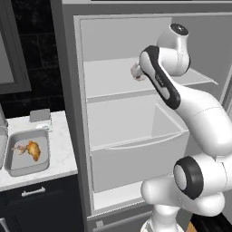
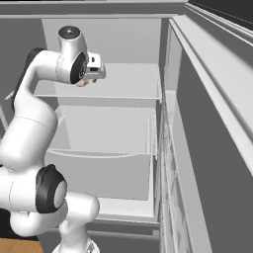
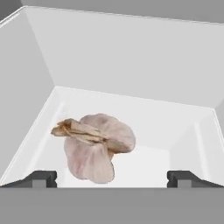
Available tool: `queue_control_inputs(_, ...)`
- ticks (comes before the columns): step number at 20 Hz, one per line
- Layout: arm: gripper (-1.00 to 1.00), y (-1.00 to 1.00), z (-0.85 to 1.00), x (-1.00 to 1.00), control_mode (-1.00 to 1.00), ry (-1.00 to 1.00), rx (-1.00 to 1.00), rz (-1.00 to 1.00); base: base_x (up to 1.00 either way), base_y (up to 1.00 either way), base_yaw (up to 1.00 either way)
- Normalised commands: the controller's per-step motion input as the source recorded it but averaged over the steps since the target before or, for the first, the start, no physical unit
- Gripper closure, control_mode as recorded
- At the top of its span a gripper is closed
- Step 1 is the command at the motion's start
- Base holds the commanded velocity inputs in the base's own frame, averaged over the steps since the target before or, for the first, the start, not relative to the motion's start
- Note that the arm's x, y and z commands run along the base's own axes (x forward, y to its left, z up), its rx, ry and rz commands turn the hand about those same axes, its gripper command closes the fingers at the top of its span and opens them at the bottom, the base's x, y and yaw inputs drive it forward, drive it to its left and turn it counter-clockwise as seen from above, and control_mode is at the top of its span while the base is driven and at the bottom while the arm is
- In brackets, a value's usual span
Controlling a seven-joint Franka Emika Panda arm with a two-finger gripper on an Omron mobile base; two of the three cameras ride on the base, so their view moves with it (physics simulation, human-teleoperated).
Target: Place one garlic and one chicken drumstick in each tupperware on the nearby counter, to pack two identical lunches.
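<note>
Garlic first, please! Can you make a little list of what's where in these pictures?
garlic: lying on the upper fridge shelf
end effector: open, fingertips either side of the garlic, not gripping
fridge: door open, lower drawer below the shelf
tupperware: on the counter, holding a chicken drumstick and a pale item
counter: white, left of the fridge

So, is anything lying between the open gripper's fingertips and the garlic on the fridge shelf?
No. In the hand view the garlic lies on the bare white fridge shelf, straight ahead of the open gripper, with nothing in between.
</note>
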Motion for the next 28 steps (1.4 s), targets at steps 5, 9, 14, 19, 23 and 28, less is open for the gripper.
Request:
queue_control_inputs(5, -1.0, 0.13, 0.0, 0.67, -1.0, -0.13, 0.0, 0.0, 0.0, 0.0, 0.0)
queue_control_inputs(9, -1.0, 0.12, 0.05, 0.5, -1.0, 0.05, 0.0, 0.0, 0.0, 0.0, 0.0)
queue_control_inputs(14, -1.0, 0.0, 0.04, -0.46, -1.0, 0.01, 0.0, 0.0, 0.0, 0.0, 0.0)
queue_control_inputs(19, -1.0, 0.0, -0.26, -0.15, -1.0, 0.0, 0.0, 0.0, 0.0, 0.0, 0.0)
queue_control_inputs(23, -1.0, 0.0, -0.16, 0.25, -1.0, 0.0, -0.01, 0.0, 0.0, 0.0, 0.0)
queue_control_inputs(28, -1.0, 0.01, 0.11, 0.37, -1.0, 0.01, 0.0, 0.0, 0.0, 0.0, 0.0)
